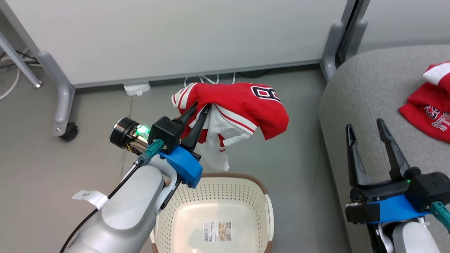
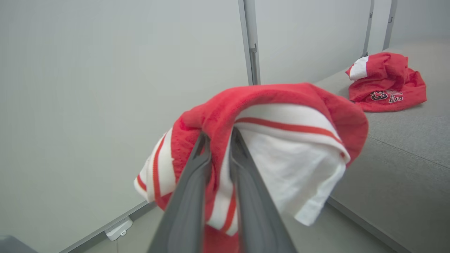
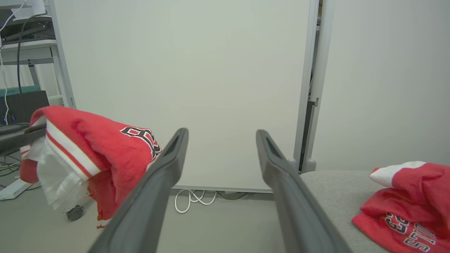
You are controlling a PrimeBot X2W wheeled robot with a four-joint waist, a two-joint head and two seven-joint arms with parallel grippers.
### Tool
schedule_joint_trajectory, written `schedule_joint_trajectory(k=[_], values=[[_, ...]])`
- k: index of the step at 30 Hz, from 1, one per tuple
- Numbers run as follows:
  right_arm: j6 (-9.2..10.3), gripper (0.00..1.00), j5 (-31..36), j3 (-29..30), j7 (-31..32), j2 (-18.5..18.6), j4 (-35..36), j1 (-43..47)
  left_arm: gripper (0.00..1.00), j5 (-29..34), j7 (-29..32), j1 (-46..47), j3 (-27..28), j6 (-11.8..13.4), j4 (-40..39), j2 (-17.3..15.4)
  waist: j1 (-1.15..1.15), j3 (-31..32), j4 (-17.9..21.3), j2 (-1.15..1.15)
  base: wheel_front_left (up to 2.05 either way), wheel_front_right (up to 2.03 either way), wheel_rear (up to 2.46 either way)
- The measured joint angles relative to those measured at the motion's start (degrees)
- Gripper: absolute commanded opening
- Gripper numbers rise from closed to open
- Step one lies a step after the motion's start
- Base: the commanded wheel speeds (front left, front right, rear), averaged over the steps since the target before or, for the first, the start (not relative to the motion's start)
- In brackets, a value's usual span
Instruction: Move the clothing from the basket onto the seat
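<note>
Pale grey left forearm is rising from the lower left of the head view. Its left gripper [image 1: 202,107] is clenching a bunched red jersey garment with white striped panels and a black-and-white numeral [image 1: 246,105], holding it in the air above the cream-white perforated plastic basket with a brown rim [image 1: 246,180]. Basket floor is showing only a printed label. Garment's long axis is running across this view, striped edge at the left, numeral end pointing right toward the large grey upholstered seat [image 1: 369,91]. White lining is dangling toward the basket. Right gripper [image 1: 365,126] is standing spread wide and empty at the seat's near edge. Second red crumpled garment [image 1: 429,109] is lying on the seat.

Left wrist view: fingers are pinching a red-and-white fold, the rest draping over the tips. Seat is lying off to the right, well apart.

Right wrist view: jaws are gaping on nothing, held garment hanging at the left.

Judgement: carry step is under way, probably the last piece. Next move calls for bringing the right gripper leftward to the garment, closing on it, then releasing the left.
</note>
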State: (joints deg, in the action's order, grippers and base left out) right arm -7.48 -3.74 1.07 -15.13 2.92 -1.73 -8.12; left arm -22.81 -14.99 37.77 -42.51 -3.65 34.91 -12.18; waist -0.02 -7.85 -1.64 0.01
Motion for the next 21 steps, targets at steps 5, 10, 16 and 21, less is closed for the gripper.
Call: schedule_joint_trajectory(k=[5, 10, 16, 21], values=[[0.0, 1.0, -0.9, -0.66, 0.0, -0.01, -0.85, 1.46, 0.0, 0.14, 0.0, -0.26, 0.38, -0.25, -1.32, 0.36, 0.0, 2.81, -0.54, 0.0, 0.0, 0.0, 0.0], [0.0, 1.0, -1.47, -1.18, 0.0, -0.01, -1.14, 1.94, 0.0, 0.13, 0.0, -0.74, 0.56, -0.41, -1.46, 0.36, 0.01, 4.09, -0.66, 0.0, 0.0, 0.0, 0.0], [0.0, 1.0, -2.58, -3.33, 0.0, 0.0, -1.52, 2.68, 0.0, 0.14, 0.0, -0.8, 0.51, -0.44, -1.89, 0.67, 0.01, 4.23, -0.84, 0.0, 0.0, 0.0, 0.0], [0.0, 1.0, -5.39, -6.3, 0.0, 0.0, -2.52, 3.75, 0.0, 0.31, 0.0, -0.52, 0.11, -0.78, -2.23, 1.35, 0.01, 3.85, -1.85, 0.0, 0.0, 0.0, 0.0]])
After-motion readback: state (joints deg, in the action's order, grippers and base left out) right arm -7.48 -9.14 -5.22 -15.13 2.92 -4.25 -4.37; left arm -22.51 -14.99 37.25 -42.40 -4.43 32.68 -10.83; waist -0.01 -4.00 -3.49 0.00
